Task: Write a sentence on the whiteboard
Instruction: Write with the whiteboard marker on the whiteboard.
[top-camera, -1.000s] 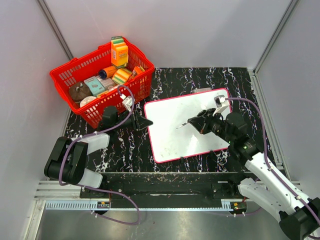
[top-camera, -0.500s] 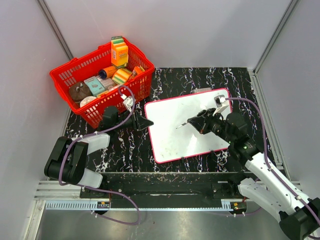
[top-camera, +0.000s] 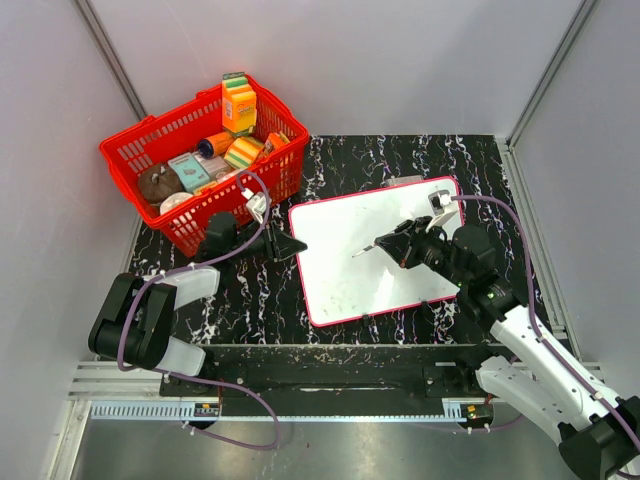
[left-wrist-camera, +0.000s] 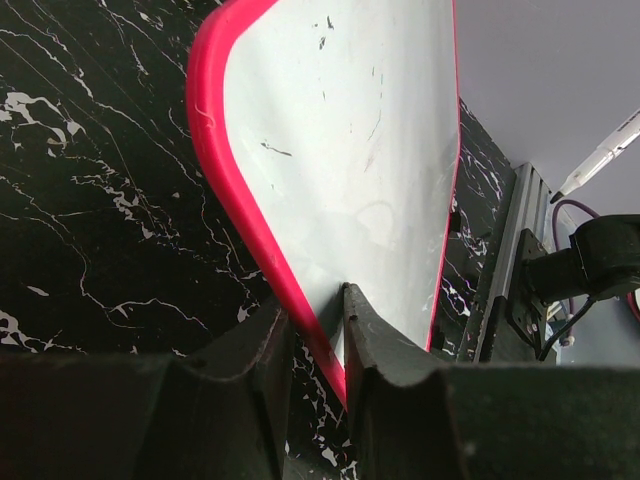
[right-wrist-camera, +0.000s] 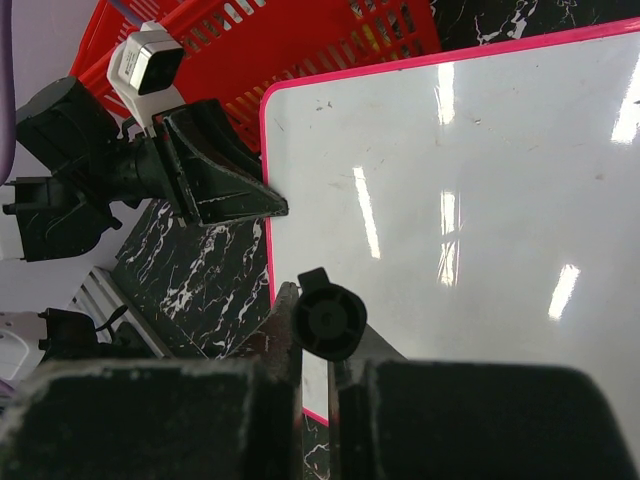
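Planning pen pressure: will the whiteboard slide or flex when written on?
Probably stiff: the whiteboard looks flat with its left edge held up off the table. It looks thin and light, so likely slides, though the left gripper, jaws on its edge, should steady it.

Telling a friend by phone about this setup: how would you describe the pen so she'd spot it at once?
Over the black marbled table, right of the red basket, is a pink-framed whiteboard. Over its middle the jaws of the right arm clamp a pen, tip toward the other arm. It is the only thin pale stick among bulky black parts.
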